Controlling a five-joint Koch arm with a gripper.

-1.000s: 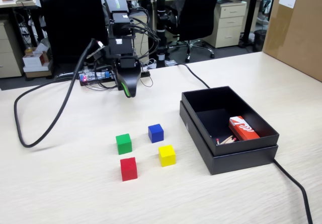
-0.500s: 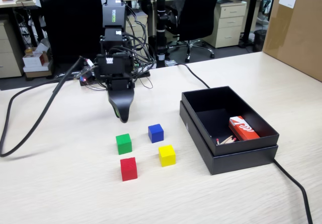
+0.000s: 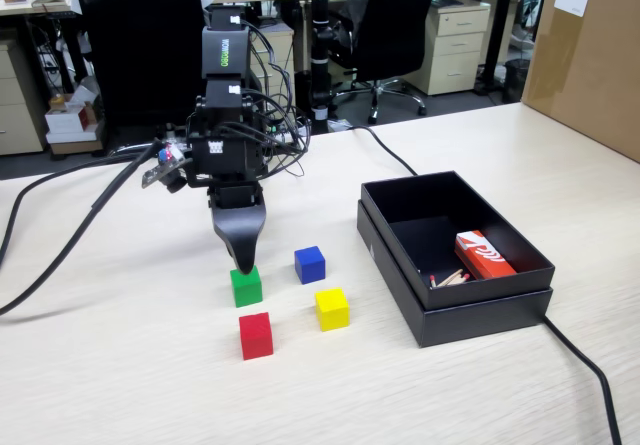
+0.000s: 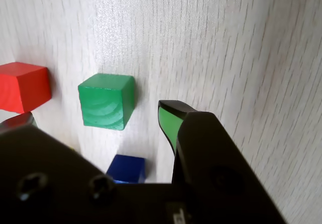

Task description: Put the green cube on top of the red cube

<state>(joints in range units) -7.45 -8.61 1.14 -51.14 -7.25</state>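
Note:
The green cube [image 3: 246, 286] rests on the pale wooden table, with the red cube [image 3: 256, 335] just in front of it in the fixed view. My black gripper [image 3: 243, 261] points straight down, its tip close above the green cube's far edge. In the wrist view the green cube [image 4: 106, 100] lies between the two spread jaws of the gripper [image 4: 95, 112], nearer the tips than the palm, with the red cube [image 4: 22, 86] at the left edge. The gripper is open and holds nothing.
A blue cube [image 3: 310, 264] and a yellow cube [image 3: 332, 308] sit right of the green and red ones. An open black box [image 3: 480, 317] with a red-and-white carton [image 3: 483, 255] stands further right. A thick black cable [image 3: 60, 260] curves over the table's left side.
The arm has swung forward and down from the back of the table, bringing the gripper from well behind the cubes to just over the green cube. The cubes have not moved.

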